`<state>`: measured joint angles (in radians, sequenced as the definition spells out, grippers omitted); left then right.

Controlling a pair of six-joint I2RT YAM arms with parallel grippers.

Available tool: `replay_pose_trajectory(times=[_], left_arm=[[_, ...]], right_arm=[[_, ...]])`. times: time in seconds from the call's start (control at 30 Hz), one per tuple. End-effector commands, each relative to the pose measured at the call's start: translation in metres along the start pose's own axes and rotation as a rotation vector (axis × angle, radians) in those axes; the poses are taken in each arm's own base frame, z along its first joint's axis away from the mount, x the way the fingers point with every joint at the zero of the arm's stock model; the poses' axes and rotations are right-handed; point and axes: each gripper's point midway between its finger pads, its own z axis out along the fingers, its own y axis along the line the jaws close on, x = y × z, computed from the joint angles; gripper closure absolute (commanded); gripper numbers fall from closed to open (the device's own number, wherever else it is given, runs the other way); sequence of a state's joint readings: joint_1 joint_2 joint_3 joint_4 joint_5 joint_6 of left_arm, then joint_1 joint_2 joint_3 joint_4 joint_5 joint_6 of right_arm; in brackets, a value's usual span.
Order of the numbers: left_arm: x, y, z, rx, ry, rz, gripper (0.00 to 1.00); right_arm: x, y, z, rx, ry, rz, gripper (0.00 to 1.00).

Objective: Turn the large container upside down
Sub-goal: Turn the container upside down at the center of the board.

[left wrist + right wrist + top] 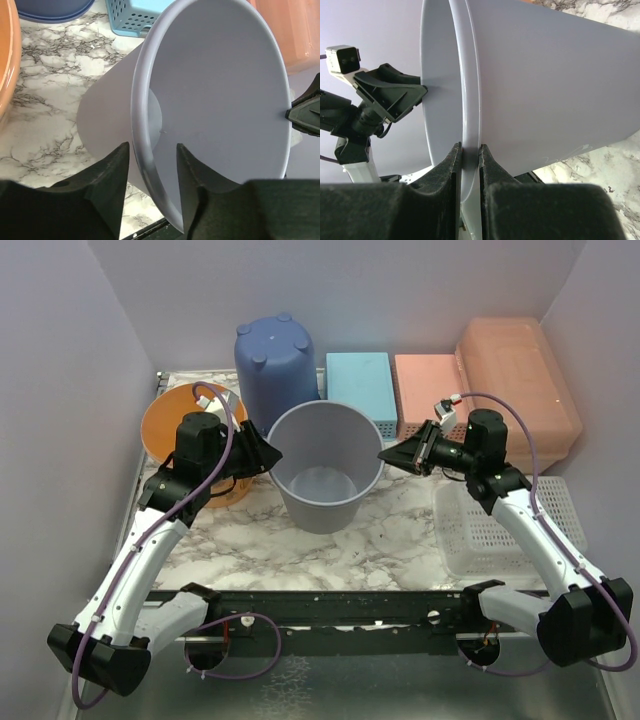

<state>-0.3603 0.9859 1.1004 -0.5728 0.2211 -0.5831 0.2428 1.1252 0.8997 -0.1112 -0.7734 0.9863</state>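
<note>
A translucent peach box stands at the back right against the wall, and a corner of the box shows in the left wrist view. Neither gripper touches the box. Both are at the large container, a grey bucket (325,475) standing mouth-up mid-table. My left gripper (268,452) straddles the bucket's left rim; in its own view the left gripper (151,146) is open, with a gap between the outer finger and the grey bucket (215,100). My right gripper (388,455) is shut on the right rim; its own view shows the right gripper (470,146) pinching the grey bucket (545,85).
An orange round bucket (180,420) sits just behind the left arm. An upturned blue bucket (275,360), a blue basket (360,385) and a pink basket (425,390) line the back. A white perforated tray (500,525) lies under the right arm.
</note>
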Motion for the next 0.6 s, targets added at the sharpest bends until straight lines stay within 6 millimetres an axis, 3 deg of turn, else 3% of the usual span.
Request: replay_pose_trajectory(times=[0.0,0.23,0.57], left_arm=[[-0.007,-0.003,-0.002,-0.002,-0.013,0.017,0.6],[-0.005,-0.004,0.0,0.007,0.002,0.018,0.74],[-0.003,-0.003,0.0,0.003,0.005,0.013,0.76]], right_arm=[[0.004,0.021,-0.006,-0.09,0.019,-0.044,0.84],[0.011,0.027,-0.007,-0.162,0.048,-0.012,0.75],[0.015,0.038,-0.01,-0.226,0.068,-0.016,0.62]])
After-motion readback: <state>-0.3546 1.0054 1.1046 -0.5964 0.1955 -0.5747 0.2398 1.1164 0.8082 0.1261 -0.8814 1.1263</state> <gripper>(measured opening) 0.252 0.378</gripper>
